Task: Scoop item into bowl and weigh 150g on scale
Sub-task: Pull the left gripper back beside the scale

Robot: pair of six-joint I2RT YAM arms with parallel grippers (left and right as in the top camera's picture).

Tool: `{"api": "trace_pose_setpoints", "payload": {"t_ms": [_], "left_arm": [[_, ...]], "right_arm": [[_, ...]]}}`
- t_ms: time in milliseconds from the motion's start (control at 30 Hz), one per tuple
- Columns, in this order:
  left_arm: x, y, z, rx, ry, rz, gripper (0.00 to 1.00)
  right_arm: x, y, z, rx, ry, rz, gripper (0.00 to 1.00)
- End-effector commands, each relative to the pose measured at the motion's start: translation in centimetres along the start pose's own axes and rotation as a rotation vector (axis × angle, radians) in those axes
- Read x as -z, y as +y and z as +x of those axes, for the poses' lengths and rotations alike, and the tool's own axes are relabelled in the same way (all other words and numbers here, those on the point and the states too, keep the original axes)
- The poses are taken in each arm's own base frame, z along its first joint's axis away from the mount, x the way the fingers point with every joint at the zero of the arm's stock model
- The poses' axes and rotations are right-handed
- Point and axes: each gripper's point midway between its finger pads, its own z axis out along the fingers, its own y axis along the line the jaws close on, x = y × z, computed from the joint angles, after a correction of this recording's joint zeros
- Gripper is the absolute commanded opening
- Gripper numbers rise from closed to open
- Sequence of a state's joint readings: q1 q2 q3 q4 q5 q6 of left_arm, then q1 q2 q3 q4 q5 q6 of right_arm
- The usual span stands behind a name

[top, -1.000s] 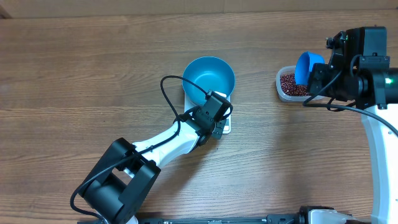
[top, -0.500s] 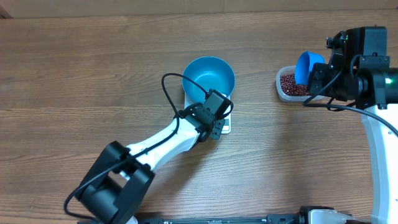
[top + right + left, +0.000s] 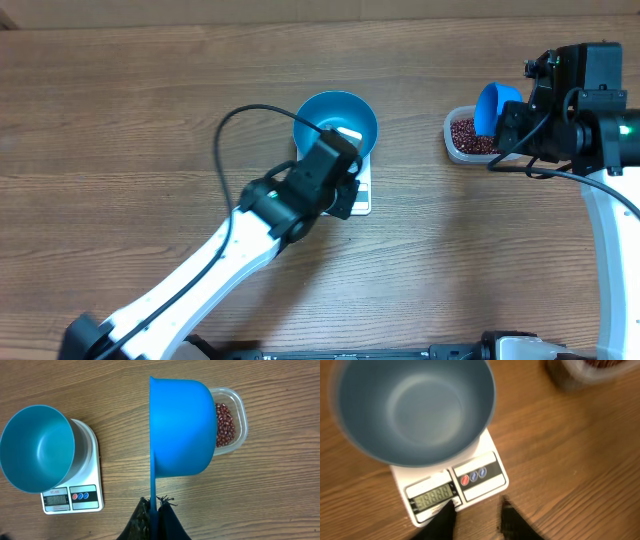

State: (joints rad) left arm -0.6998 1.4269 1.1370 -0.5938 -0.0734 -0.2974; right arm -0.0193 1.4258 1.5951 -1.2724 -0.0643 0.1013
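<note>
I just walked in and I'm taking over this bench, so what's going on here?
Weighing has barely started. The blue bowl sits empty on the white scale, whose display is lit. The left gripper hovers at the scale's front edge, jaws apart, holding nothing. The right gripper is shut on the handle of a blue scoop, held on its side over the clear tub of beans.

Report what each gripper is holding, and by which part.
Right gripper: the blue scoop, pinched by its handle. Left gripper: open, holding nothing.
</note>
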Motion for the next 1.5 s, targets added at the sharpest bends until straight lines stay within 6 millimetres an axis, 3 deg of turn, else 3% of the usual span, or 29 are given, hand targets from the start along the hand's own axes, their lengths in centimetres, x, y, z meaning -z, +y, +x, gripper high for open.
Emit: {"api": "trace_pose_setpoints", "payload": {"t_ms": [0,167,367,500,767,1100,1467], "left_arm": [[3.5,2.2,-3.0,0.037,-0.129,-0.06,0.54],[5.9,5.3,-2.8,0.103,-0.14,-0.112,1.0],[6.5,10.7,-2.9,0.251,-0.147,-0.222,0.99],[6.7,12.2,-2.7,0.291,-0.143,-0.236,0.99],[6.3,9.1,-1.0,0.147,-0.036,-0.067,1.0],[9.0,7.0,-1.6,-0.137,0.003,0.032,0.99],[10.8,7.3,3.5,-0.187,0.233,0.03,0.99]], "right_arm": [[1.0,0.2,-0.6,-0.005,-0.033,-0.01,0.04],[1.0,0.1,-0.2,-0.01,-0.017,-0.01,0.04],[1.0,0.4,0.1,-0.011,-0.001,-0.027,0.04],[1.0,1.0,0.4,-0.012,0.012,-0.062,0.04],[1.0,1.5,0.6,-0.034,0.023,-0.093,0.04],[1.0,1.5,0.7,-0.031,0.025,-0.09,0.04],[1.0,1.5,0.6,-0.031,0.024,-0.09,0.04]]}}
